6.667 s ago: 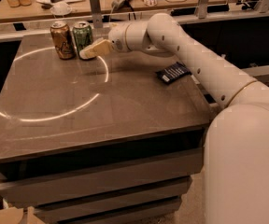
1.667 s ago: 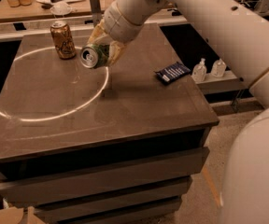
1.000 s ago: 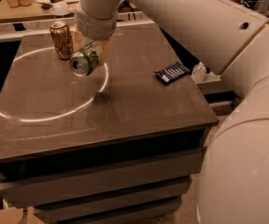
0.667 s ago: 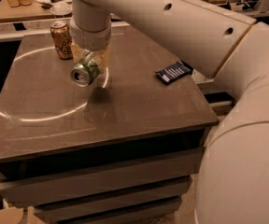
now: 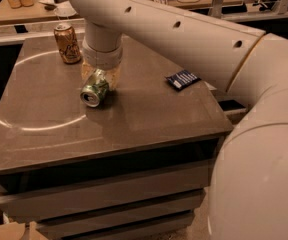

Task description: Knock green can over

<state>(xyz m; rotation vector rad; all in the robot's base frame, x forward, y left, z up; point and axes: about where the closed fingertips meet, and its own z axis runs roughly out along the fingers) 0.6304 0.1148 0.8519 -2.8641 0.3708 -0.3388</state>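
Look at the brown can (image 5: pixel 67 43) first. It stands up straight near the back of the table (image 5: pixel 149 115). The green can (image 5: pixel 95 90) is near it, a bit to the right in your view and closer to the front edge. It is tipped over on its side, and its silver round end points at the front of the table.

Your gripper (image 5: pixel 100 79) is also near the brown can, right over the back end of the green can. It comes down from the big white arm (image 5: pixel 164 31). Its pale fingers (image 5: pixel 115 77) sit on both sides of the green can and are letting go of it.

A small blue packet (image 5: pixel 182 79) lies flat on the table, far to the right of the brown can, well apart from both cans
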